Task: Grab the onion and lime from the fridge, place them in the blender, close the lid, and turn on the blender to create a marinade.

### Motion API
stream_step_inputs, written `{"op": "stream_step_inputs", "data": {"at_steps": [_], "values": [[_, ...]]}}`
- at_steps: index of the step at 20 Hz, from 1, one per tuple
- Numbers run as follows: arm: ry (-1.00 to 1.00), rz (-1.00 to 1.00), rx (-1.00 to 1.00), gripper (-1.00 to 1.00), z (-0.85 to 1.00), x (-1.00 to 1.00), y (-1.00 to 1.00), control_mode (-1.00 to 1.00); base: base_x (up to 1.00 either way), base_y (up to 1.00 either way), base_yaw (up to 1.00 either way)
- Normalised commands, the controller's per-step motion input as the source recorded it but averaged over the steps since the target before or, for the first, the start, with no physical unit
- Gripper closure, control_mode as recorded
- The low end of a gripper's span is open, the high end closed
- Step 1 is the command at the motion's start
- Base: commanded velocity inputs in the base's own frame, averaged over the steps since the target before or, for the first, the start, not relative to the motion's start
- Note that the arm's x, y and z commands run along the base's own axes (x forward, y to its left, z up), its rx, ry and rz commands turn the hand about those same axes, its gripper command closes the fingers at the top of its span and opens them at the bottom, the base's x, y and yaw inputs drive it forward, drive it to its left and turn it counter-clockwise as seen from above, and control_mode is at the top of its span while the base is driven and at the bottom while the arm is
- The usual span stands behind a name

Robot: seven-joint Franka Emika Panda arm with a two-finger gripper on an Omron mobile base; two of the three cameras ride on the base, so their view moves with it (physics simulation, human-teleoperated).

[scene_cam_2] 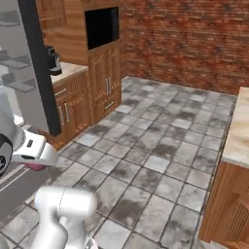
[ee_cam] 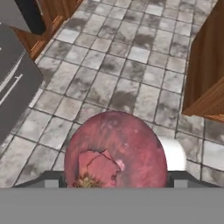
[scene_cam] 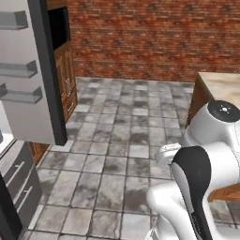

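One red onion (ee_cam: 115,151), one open fridge door (scene_cam: 33,70).

Room around my pincer: grey mottled stone-tile floor (scene_cam: 117,154) spread beneath it. Red brick wall (scene_cam: 140,37) far ahead. Wooden cupboards (scene_cam_2: 104,82) ahead to its left, with a dark recessed opening (scene_cam_2: 102,26) above the doors. Wooden island with a pale stone counter top (scene_cam_2: 238,136) to its right. Light even and flat.
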Motion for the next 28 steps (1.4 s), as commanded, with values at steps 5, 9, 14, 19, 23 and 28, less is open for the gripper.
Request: {"op": "stream_step_inputs", "data": {"at_steps": [5,9,14,19,23,28], "values": [[0.00,0.00,0.00,1.00,0.00,0.00,0.00,1.00,-0.19,-1.00,-0.43],[0.00,0.00,0.00,1.00,0.00,0.00,0.00,1.00,0.17,-1.00,-0.20],[0.00,0.00,0.00,1.00,0.00,0.00,0.00,1.00,0.47,-1.00,-0.10],[0.00,0.00,0.00,1.00,0.00,0.00,0.00,1.00,0.62,-1.00,-0.11],[0.00,0.00,0.00,1.00,0.00,0.00,0.00,1.00,0.53,-1.00,-0.13],[0.00,0.00,0.00,1.00,0.00,0.00,0.00,1.00,0.41,-1.00,-0.15]]}}
